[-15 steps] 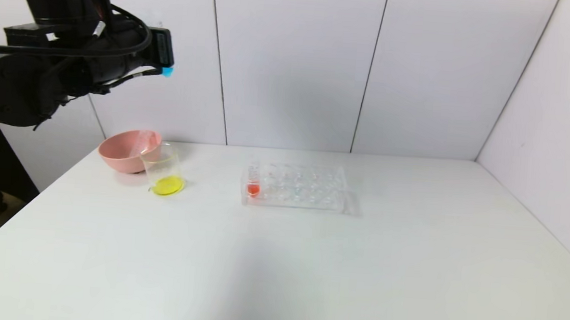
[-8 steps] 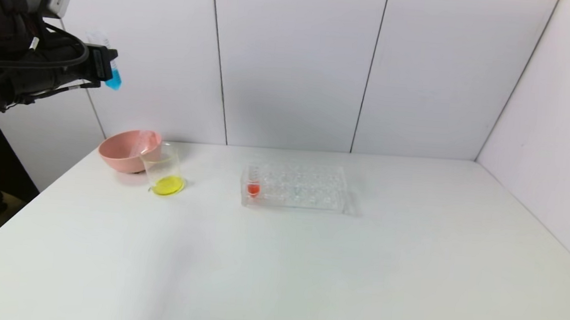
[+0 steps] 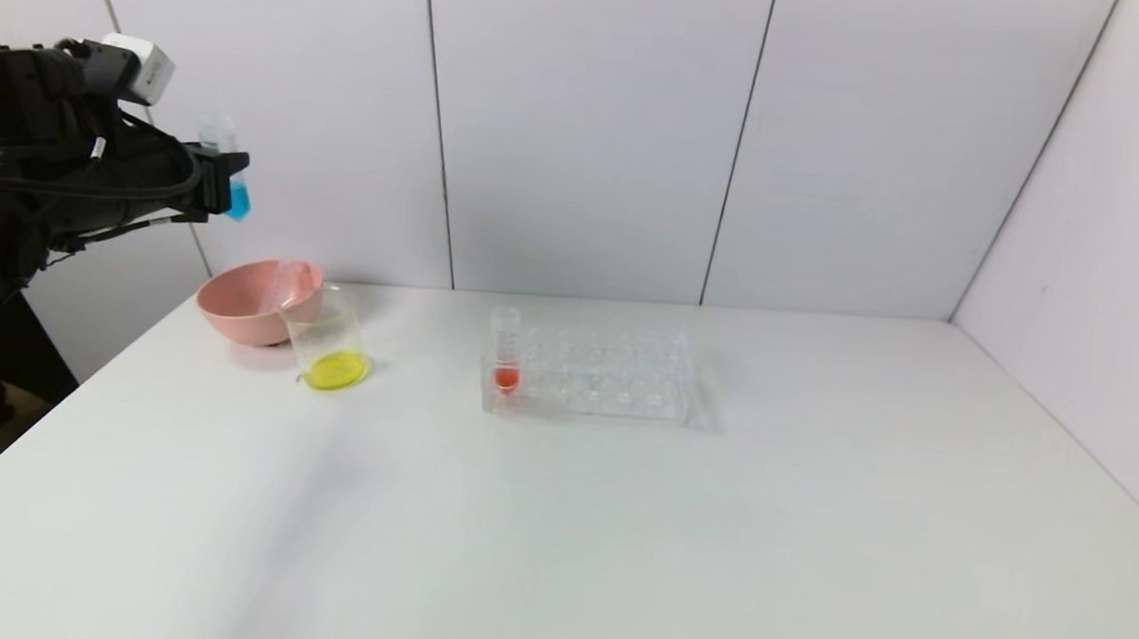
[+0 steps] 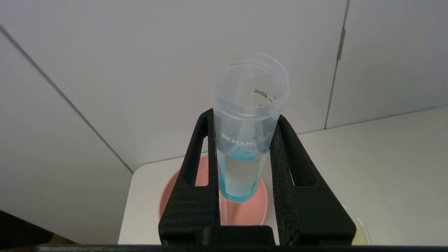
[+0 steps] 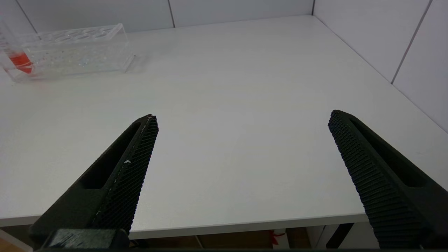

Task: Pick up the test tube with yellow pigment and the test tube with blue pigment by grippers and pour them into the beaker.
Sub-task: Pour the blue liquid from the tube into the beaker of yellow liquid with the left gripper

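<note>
Above pink bowl [image 3: 252,299], our left gripper [image 3: 221,185] clamps test tube with blue pigment [image 3: 230,179] upright; next: shift over beaker [image 3: 327,343], tip. Right gripper [image 5: 241,168] parked, jaws wide, empty.

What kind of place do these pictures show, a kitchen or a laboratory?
Probably a small laboratory test bench: a clear tube rack, a beaker with yellow liquid, and a blue-liquid test tube held in the left tool, within plain white walls.

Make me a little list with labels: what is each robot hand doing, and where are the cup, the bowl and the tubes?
left gripper: shut on the blue test tube, held high above the pink bowl
right gripper: open, empty, over the table
beaker: beside the bowl, yellow liquid inside
red tube: upright in the clear rack
blue poured: not yet
</note>
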Tool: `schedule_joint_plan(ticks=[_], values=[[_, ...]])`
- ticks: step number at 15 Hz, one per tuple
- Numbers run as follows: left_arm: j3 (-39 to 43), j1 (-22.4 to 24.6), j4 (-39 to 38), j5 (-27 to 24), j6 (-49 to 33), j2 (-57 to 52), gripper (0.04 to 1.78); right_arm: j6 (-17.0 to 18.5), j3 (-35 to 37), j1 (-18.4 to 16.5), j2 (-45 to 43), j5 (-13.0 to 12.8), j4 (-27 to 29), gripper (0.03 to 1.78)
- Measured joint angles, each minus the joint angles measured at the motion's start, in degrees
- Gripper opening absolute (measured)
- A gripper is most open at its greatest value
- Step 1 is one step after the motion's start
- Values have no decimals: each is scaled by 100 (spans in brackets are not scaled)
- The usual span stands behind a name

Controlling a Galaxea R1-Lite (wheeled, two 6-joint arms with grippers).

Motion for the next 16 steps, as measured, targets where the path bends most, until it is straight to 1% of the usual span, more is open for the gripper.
schedule_joint_plan(ticks=[3, 6, 9, 16], values=[[-24, 229, 41, -468, 774, 184, 44, 0, 0, 0, 0, 2, 0, 177], [-16, 404, 167, -631, 1591, 295, 44, 0, 0, 0, 0, 0, 0, 177], [-46, 480, 496, -846, 2577, 339, 44, 0, 0, 0, 0, 0, 0, 177], [-358, 413, 1491, -925, 4671, 455, 44, 0, 0, 0, 0, 0, 0, 177]])
